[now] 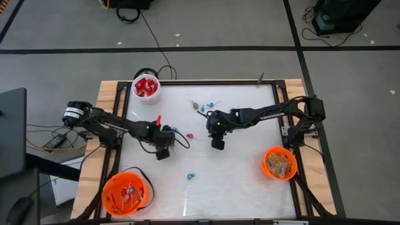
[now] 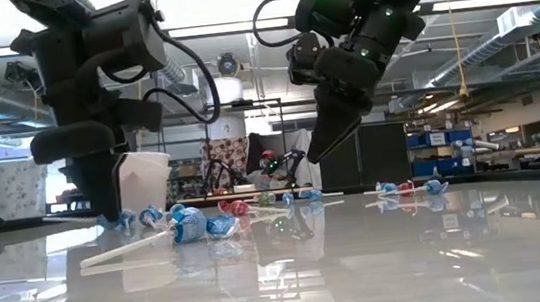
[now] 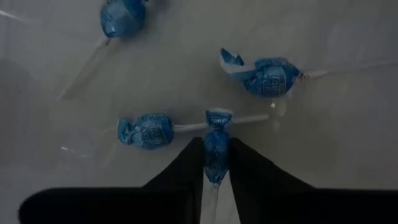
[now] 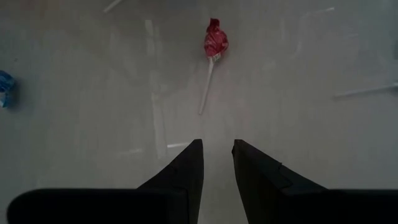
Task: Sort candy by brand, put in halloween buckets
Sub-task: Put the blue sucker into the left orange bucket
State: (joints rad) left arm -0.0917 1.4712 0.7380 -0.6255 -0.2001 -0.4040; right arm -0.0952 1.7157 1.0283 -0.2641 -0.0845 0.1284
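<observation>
Left gripper (image 3: 216, 163) jaws clamped on blue lollipop (image 3: 216, 146) head; light, crinkly wrapper, slippery. Right gripper (image 4: 217, 163) jaws slightly apart, empty.

We're in a robotics lab or workshop here. Behind the right tool (image 2: 322, 148), across the glossy white desk (image 2: 362, 262), the room runs deep: bare ceiling with ducts (image 2: 538, 17) and strip lights, blue storage bins (image 2: 430, 139) on shelving. From above, a wood-edged frame (image 1: 106, 125) rims the desk on grey floor, black tape lines (image 1: 187, 49) crossing it, loose cables (image 1: 153, 37) trailing away past the left tool (image 1: 164, 152).
</observation>
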